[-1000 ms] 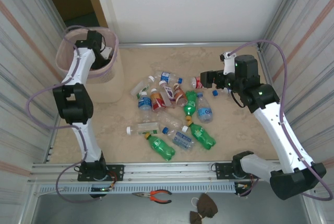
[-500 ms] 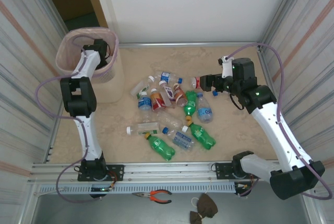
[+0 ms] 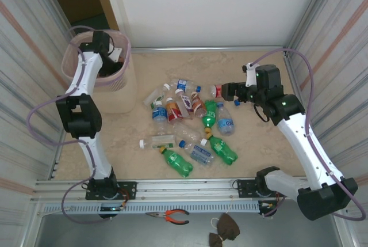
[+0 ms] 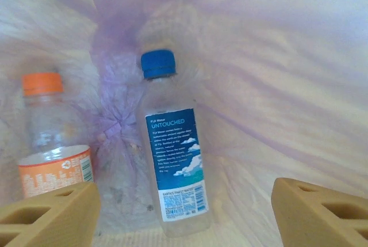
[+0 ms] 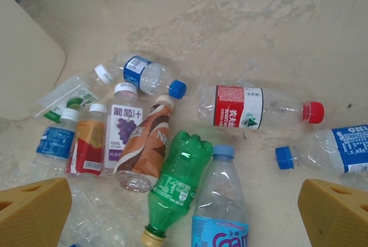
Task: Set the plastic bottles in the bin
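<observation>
Top external: bottles (image 3: 190, 121) piled mid worktop (image 3: 253, 149), bin (image 3: 121, 97) at far left. Left wrist: left fingers (image 4: 49, 215) spread wide, empty, over two bottles lying in the bin. Right wrist: right fingers (image 5: 34, 212) wide too, above the pile.

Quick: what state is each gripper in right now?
Left gripper: open, empty, inside the bin.
Right gripper: open, empty, over the loose bottles.

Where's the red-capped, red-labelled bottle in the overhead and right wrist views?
Top external: the red-capped bottle sits slightly right of centre, a little above the middle.
Right wrist: right of centre, lying sideways, cap pointing right.
Shared landmark: the green bottle, just below and left of it in both.
</observation>
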Controlling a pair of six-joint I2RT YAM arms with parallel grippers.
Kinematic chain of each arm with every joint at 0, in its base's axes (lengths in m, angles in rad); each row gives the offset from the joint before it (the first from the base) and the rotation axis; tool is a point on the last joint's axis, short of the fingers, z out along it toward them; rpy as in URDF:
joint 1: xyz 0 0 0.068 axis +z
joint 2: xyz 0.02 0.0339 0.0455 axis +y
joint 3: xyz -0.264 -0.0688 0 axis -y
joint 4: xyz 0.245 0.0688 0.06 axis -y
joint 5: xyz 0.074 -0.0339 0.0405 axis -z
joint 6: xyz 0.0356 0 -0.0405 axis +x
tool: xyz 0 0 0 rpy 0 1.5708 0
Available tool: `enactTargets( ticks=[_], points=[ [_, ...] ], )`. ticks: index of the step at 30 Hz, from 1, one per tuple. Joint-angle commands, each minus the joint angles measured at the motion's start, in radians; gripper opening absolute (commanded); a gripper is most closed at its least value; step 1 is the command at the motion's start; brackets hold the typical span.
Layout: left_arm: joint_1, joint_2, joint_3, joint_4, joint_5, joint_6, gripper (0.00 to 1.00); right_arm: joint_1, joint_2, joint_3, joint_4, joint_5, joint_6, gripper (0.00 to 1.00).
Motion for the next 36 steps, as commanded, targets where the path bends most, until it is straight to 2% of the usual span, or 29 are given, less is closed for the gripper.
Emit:
enactTargets(
  ticks=[1, 8, 13, 17, 23, 29, 36],
  points=[
    [0.001, -0.077, 0.038, -0.019, 0.061, -0.017, 0.79, -0.054, 0.003, -0.001, -0.024, -0.005, 0.079, 0.99],
    [0.002, -0.181, 0.034, -0.021, 0.096, -0.011, 0.79, -0.216, 0.103, -0.006, -0.037, -0.046, 0.279, 1.00],
    [0.002, -0.269, 0.006, -0.021, 0.105, -0.010, 0.79, -0.244, 0.220, -0.001, -0.066, 0.125, 0.498, 0.98],
    [0.002, -0.346, -0.031, -0.017, 0.117, -0.010, 0.80, -0.234, 0.325, 0.030, -0.102, 0.169, 0.647, 0.90],
    [0.002, -0.435, -0.084, -0.015, 0.149, -0.015, 0.81, -0.166, 0.462, 0.037, -0.071, 0.207, 0.810, 0.79],
    [0.001, -0.475, -0.097, -0.013, 0.125, -0.005, 0.82, -0.135, 0.566, 0.039, -0.009, 0.199, 0.931, 0.73],
    [0.001, -0.506, -0.029, -0.011, 0.120, -0.003, 0.82, -0.119, 0.662, 0.048, 0.062, 0.189, 1.086, 0.67]
  ],
)
